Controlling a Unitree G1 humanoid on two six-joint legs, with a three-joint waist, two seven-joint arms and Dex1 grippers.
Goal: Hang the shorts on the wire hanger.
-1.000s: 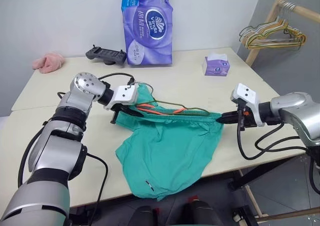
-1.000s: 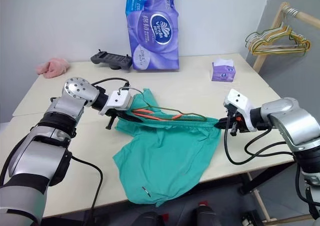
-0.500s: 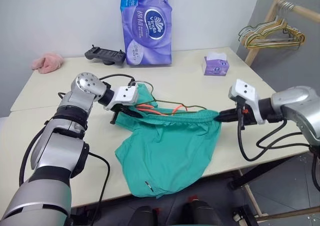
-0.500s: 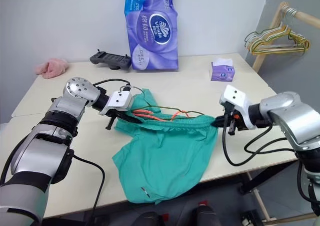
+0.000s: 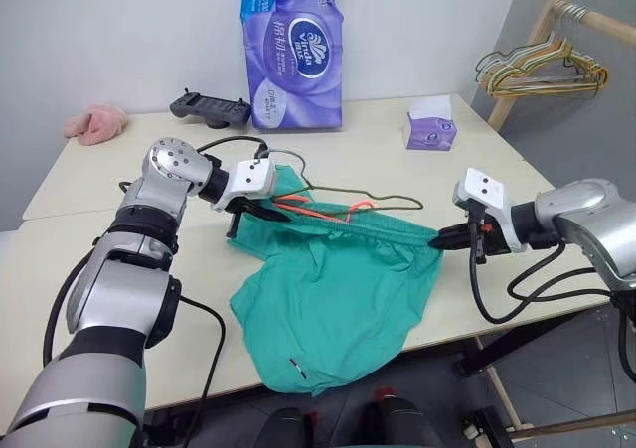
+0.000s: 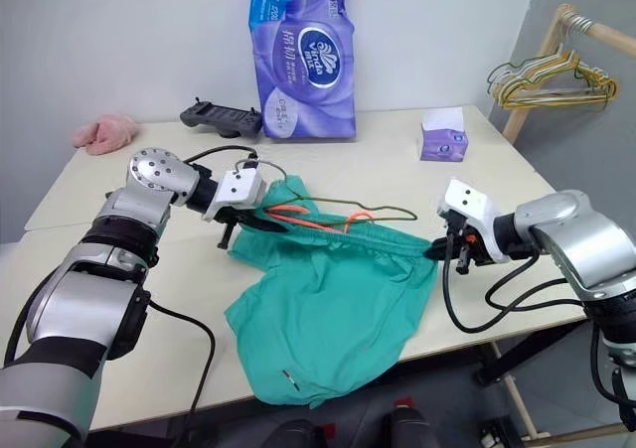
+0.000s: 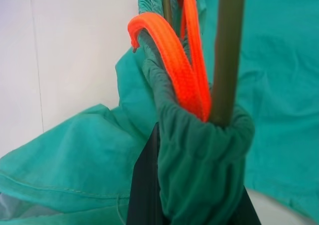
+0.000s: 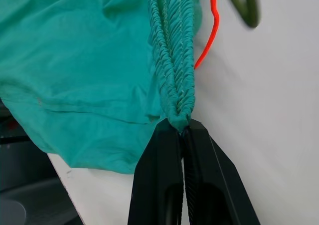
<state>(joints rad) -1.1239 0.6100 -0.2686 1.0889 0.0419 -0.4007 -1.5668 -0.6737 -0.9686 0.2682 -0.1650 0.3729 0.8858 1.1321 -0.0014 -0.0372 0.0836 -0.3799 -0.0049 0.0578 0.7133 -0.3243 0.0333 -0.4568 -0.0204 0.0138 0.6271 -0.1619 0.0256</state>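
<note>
- The shorts [image 5: 338, 289] are stretched by the waistband between the two tools, above the front part of the desk [image 5: 397, 160]; the legs hang down over the front edge.
- The wire hanger [image 5: 373, 202] lies along the waistband, with the orange drawstring [image 5: 318, 213] beside it.
- The left tool [image 5: 260, 213] is clenched on the shorts at the left waistband end; the hanger wire passes just there.
- The right tool [image 5: 440, 237] is clenched on the right waistband end.
- A purple tissue pack [image 5: 291, 46] stands at the wall.

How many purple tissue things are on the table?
2: a big purple pack standing at the table's back edge by the wall, and a small purple box near the back right corner.
</note>
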